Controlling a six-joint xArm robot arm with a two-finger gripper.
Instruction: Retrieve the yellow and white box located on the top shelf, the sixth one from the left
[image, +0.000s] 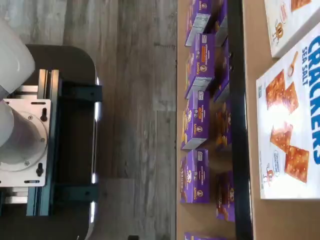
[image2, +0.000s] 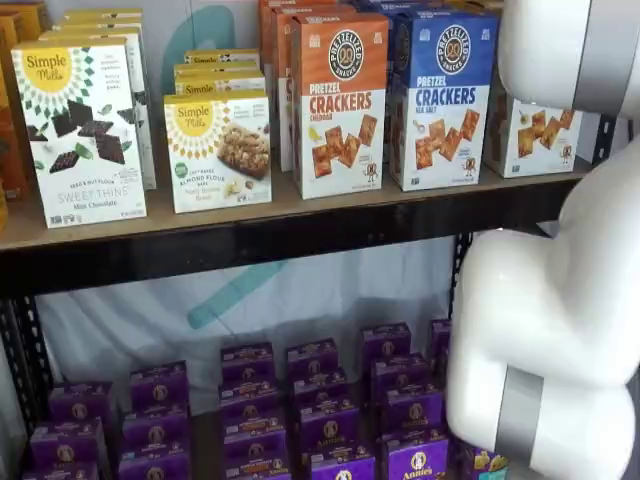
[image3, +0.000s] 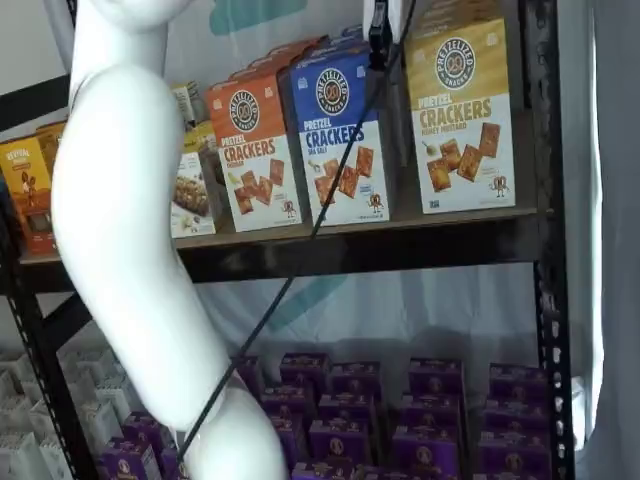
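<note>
The yellow and white box (image3: 460, 115) stands upright at the right end of the top shelf (image3: 400, 245), close beside the blue-topped crackers carton (image3: 340, 135), with the orange-topped carton (image3: 252, 150) next along. The black upright (image3: 545, 200) borders its right. Gripper (image3: 379, 30) barely visible above; jaws closed, holding nothing.

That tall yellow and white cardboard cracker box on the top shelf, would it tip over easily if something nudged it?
Probably yes. The tall yellow and white cardboard cracker box stands upright on a narrow base, so a push near its top would likely tip it. A crackers carton is probably light for its size. Its flat cardboard faces look stiff but smooth, perhaps a little slippery. The blue-topped cracker box beside it might stop a sideways fall.
</note>
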